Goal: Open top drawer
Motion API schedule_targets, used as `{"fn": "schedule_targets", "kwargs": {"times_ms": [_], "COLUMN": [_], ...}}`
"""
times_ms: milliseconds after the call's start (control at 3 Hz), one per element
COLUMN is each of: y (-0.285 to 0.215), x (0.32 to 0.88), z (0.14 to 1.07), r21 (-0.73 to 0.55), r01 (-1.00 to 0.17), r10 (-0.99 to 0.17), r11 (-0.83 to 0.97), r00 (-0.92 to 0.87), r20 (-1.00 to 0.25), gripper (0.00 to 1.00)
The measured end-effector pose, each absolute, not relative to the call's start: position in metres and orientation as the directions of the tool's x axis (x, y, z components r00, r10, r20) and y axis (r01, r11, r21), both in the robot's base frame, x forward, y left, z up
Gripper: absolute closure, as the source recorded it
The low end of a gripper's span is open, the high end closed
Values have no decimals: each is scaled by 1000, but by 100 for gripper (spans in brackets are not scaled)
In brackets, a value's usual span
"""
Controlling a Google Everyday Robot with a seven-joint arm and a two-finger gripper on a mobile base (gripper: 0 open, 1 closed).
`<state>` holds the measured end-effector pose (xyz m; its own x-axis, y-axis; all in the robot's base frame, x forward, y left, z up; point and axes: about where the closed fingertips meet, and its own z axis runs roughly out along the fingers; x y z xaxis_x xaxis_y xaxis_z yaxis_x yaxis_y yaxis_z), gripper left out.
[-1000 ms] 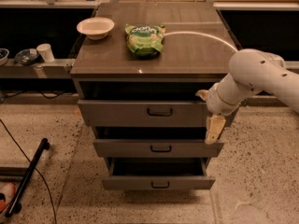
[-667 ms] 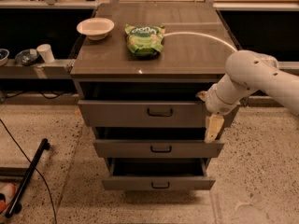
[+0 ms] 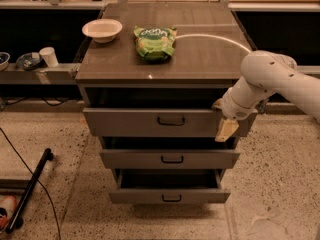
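Tool [image 3: 226, 129] maybe touching top drawer [image 3: 131, 123]

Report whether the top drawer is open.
Top drawer open: front juts past the cabinet, dark gap behind. Claw at its right end.

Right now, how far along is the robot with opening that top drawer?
Partly done, it seems: the top drawer juts out from the cabinet, with a dark gap above its front. Under way: the robot's hand sits at the right end of that front, away from the black handle. Left: probably pulling it further, since little of the drawer's inside shows.
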<state>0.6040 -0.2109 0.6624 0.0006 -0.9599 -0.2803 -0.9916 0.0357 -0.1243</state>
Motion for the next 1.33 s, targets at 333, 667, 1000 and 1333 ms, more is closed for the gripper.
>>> {"fn": "schedule_targets", "kwargs": {"times_ms": [333, 667, 1000, 1333], "y": [-218, -219, -219, -219], "x": [591, 590, 590, 590], "z": [661, 667, 668, 668], "r21": [-96, -94, -94, -94], "r01": [-995, -995, -995, -995], "r10": [-964, -965, -965, -965], "r11": [35, 33, 33, 33], "r00": [-8, -8, -8, -8], "r20": [-264, -262, -262, -262], "gripper": [38, 39, 21, 1]}}
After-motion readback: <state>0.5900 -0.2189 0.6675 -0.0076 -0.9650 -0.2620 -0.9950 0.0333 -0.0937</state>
